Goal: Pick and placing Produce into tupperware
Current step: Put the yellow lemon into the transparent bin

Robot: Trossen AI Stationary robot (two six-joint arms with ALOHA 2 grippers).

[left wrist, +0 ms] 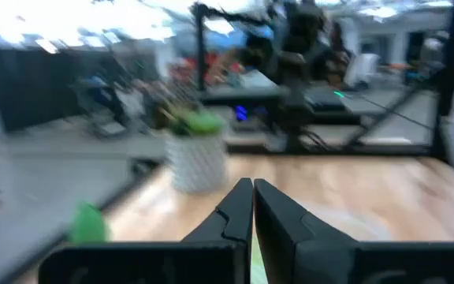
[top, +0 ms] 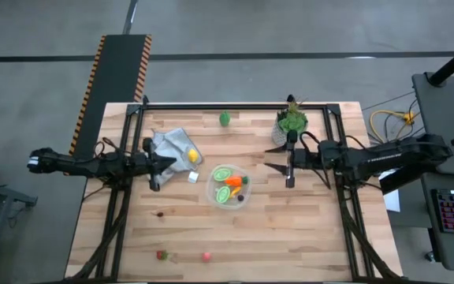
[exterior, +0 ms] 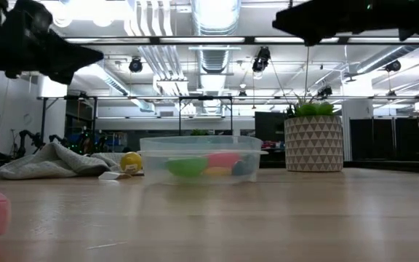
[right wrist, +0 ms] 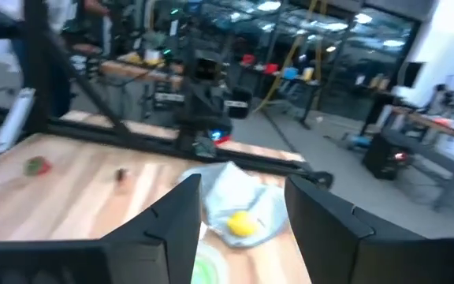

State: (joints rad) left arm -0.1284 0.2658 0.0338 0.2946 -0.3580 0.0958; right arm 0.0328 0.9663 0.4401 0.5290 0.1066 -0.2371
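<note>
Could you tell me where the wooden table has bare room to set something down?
The widest bare wooden table stretch lies on the right arm's side, from the clear plastic container out to the table's edge. It is crowded between the crumpled grey cloth, the small white cube and the container. Small red and pink produce dots the near edge.

Produce point(top: 228, 186) lies in the tupperware point(top: 211, 194), plant point(top: 292, 123) behind.

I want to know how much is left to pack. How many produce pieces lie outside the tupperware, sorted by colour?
green piece: 1
yellow piece: 1, on the grey cloth
dark piece: 1
red piece: 1
pink piece: 1
Total: 5 clearly visible outside the tupperware
</note>
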